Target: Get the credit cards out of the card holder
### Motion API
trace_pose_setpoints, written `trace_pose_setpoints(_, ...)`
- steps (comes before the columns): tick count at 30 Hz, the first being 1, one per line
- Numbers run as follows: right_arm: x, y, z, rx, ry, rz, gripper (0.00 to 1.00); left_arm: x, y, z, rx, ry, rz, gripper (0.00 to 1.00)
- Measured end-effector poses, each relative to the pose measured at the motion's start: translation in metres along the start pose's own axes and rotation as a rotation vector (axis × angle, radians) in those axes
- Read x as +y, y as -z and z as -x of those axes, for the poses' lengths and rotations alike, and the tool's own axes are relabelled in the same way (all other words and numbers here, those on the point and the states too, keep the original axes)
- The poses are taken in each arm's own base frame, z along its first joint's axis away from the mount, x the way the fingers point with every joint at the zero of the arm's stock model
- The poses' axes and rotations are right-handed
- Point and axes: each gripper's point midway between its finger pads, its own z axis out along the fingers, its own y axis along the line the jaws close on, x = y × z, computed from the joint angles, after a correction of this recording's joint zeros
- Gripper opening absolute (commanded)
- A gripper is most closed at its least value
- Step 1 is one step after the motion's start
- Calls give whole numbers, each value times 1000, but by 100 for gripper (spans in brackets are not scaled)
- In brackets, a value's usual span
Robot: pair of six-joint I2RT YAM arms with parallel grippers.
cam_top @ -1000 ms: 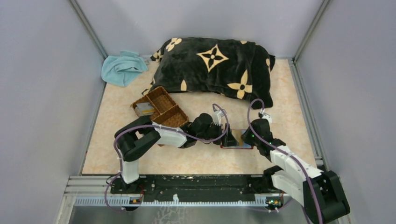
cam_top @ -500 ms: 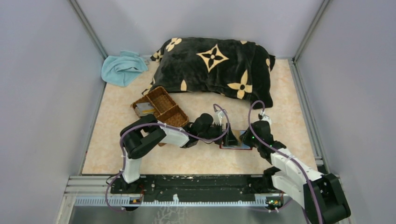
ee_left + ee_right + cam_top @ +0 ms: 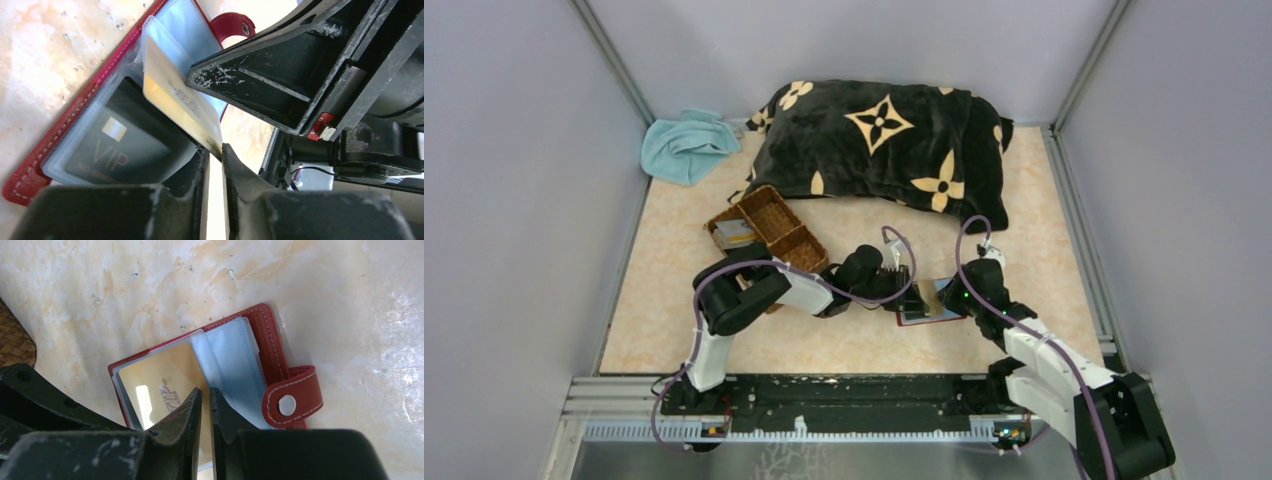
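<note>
Left wrist view: the left gripper [image 3: 212, 152] has its fingers pressed nearly together on a corner of the gold card [image 3: 170, 95], which tilts up out of its clear sleeve above a black VIP card [image 3: 117, 150]. The right gripper [image 3: 202, 397], jaws all but closed, bears tip-down on the open card holder [image 3: 272, 335], red stitched leather with a snap tab. The holder lies flat on the glossy marbled table [image 3: 674, 330], near the wicker basket [image 3: 769, 215] and well apart from the grey walls [image 3: 514, 200].
</note>
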Motion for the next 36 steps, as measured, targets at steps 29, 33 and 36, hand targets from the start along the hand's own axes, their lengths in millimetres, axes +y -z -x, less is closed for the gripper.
trace_pose_setpoints(29,8,0,0,5,-6,42,0,-12,74,31,-108,-119,104,0)
trace_pose_setpoints(33,30,20,11,-77,5,187,6,-24,101,36,-149,-160,77,0)
trace_pose_setpoints(36,62,45,24,-152,40,374,30,-39,119,38,-180,-186,25,0)
